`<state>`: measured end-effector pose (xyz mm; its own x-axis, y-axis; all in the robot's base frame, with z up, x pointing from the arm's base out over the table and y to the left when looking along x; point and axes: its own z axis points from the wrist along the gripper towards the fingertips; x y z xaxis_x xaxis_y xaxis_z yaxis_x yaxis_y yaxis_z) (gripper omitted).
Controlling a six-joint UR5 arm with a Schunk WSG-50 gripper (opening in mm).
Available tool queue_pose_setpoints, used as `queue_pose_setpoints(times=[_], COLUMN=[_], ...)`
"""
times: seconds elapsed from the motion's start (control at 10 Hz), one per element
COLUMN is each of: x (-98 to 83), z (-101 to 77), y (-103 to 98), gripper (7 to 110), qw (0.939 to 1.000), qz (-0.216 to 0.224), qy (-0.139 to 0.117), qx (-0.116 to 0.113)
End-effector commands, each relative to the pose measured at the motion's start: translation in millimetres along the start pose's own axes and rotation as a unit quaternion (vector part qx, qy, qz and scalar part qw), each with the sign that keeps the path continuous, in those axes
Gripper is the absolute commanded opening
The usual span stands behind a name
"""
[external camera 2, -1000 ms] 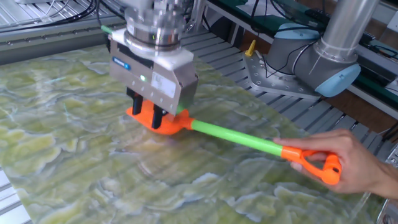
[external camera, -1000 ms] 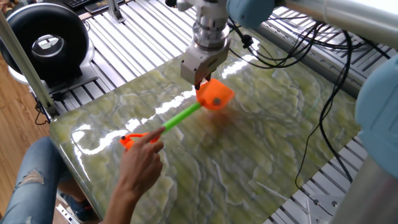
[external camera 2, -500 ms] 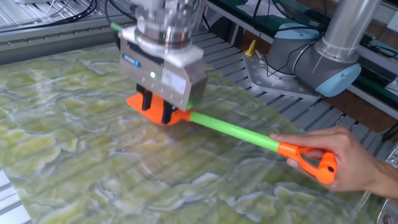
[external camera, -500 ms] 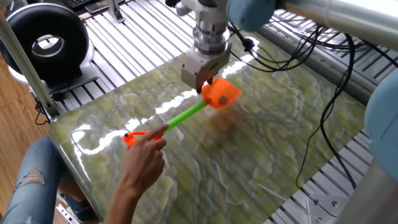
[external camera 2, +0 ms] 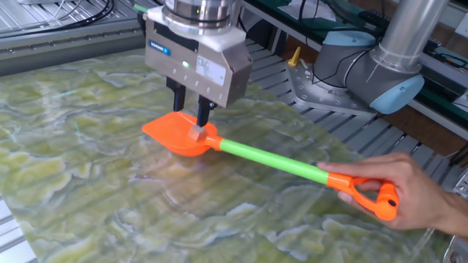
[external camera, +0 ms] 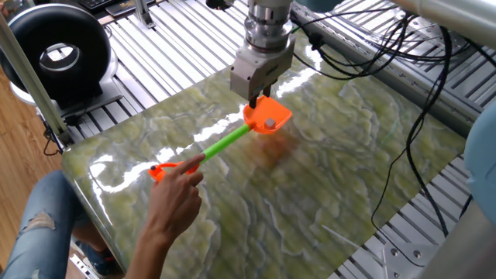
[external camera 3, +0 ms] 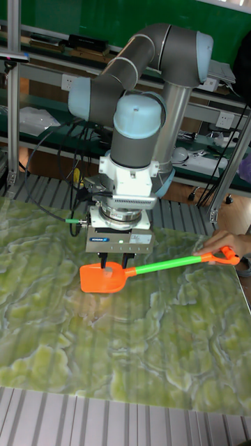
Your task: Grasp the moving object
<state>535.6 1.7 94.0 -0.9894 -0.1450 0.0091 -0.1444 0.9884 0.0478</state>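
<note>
The moving object is a toy shovel: an orange scoop [external camera 2: 174,134] held up above the green marbled table [external camera 2: 88,190], a green shaft [external camera 2: 270,157] and an orange loop end [external camera 2: 371,197]. A person's hand [external camera 2: 420,191] holds the loop end. My gripper [external camera 2: 189,120] hangs straight over the back of the scoop, open, its fingers apart and their tips reaching down to the scoop near the shaft joint. The same shows in the one fixed view, gripper [external camera: 258,101] over scoop [external camera: 268,117], and in the tall view, gripper [external camera 3: 116,265] over scoop [external camera 3: 103,278].
The person's arm [external camera: 167,225] reaches in over the near left table edge. A black round device [external camera: 54,54] stands off the table at the far left. Cables [external camera: 403,70] hang over the far right side. The arm's base [external camera 2: 380,66] stands behind the table.
The scoop was held up above the table and still is; now my gripper stands a little higher above it. The hand still holds the loop end.
</note>
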Motion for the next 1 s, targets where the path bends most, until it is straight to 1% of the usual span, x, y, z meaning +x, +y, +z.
queue_pose_setpoints(times=[0.0,0.1,0.2,0.3,0.5,0.7,0.9], x=[-4.3,1.7,8.0,9.3,-0.7,-5.3,3.2], z=[29.1,40.9,45.0,46.9,52.5,52.1,59.4], y=[-4,-7,-10,-8,-1,1,-5], gripper=[44,44,44,44,44,44,44], qw=[0.9998,0.9997,0.9997,0.9997,0.9996,0.9996,0.9996], qz=[0.005,0.002,-0.002,-0.003,0.009,0.014,0.004], qy=[-0.012,-0.016,-0.016,-0.019,-0.02,-0.017,-0.016], qx=[0.012,0.016,0.017,0.012,0.015,0.019,0.021])
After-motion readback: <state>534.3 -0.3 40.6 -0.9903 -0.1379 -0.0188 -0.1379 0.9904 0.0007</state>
